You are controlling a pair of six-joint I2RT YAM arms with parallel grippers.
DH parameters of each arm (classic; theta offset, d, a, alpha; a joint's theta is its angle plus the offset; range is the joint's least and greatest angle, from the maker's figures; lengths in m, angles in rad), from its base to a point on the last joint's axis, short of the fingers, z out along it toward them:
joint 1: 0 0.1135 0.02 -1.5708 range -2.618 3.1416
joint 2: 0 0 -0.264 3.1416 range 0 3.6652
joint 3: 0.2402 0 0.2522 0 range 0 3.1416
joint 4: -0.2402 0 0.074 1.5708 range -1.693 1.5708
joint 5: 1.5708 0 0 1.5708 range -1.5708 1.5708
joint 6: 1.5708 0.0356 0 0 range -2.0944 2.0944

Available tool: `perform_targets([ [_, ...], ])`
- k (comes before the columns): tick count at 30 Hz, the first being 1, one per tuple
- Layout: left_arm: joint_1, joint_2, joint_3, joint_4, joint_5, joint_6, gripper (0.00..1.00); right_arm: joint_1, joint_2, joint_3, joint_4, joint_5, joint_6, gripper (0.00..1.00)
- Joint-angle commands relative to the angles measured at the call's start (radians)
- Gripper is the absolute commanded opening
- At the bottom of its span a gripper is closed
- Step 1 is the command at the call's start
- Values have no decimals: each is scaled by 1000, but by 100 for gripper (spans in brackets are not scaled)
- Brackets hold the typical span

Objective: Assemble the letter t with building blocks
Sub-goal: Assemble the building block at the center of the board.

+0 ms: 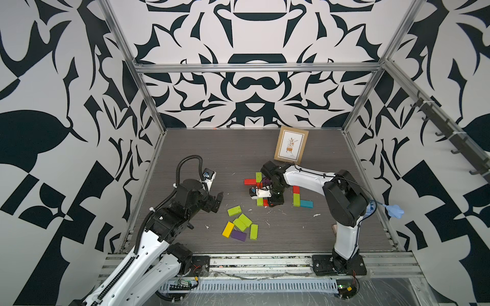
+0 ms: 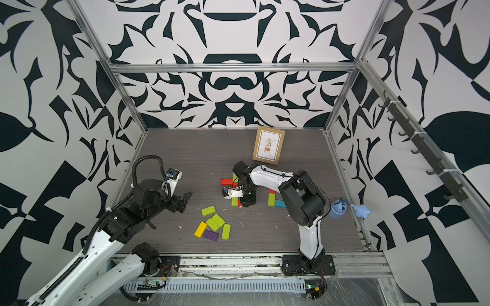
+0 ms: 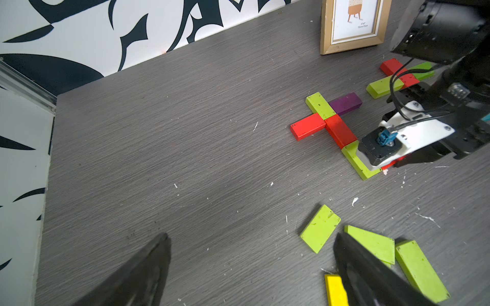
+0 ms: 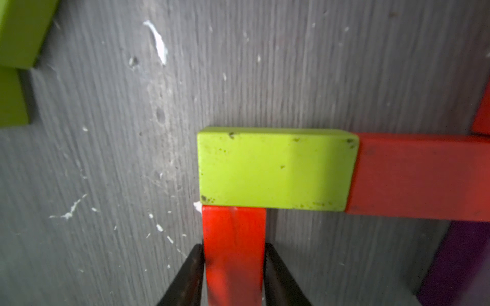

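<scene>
Near the middle of the grey table (image 1: 201, 153), the right gripper (image 4: 234, 250) pinches a red block (image 4: 234, 227), one finger against each long side. This block's end meets, at a right angle, the side of a lime foot block (image 4: 275, 169), which lies end to end with a red stem block (image 4: 419, 174). In the left wrist view the stem runs on to a lime top block (image 3: 319, 106), with a purple arm block (image 3: 346, 103) and a red arm block (image 3: 307, 129) touching it on either side. The right arm's wrist camera (image 3: 381, 148) covers the foot of this figure, and in both top views the arm hides most of it.

The left gripper (image 3: 252, 246) hangs spread wide and empty beside a loose pile of lime blocks (image 1: 242, 222), a yellow block (image 1: 228, 229) and a purple block (image 1: 238, 235). A teal block (image 1: 306, 203) lies under the right arm. A picture frame (image 1: 291, 145) stands behind.
</scene>
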Motion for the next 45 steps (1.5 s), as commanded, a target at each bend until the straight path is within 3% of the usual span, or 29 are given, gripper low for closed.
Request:
perform_targets([
  [1,1,-13,-13,8,9,-11,100,5,7,21,-35,-6,5,42],
  [29,2,-7,-13,7,24,-12,100,3,-29,45,-25,-7,69,59],
  [45,2,-6,-11,5,21,-11,100,-26,-272,-25,53,-86,93,67],
])
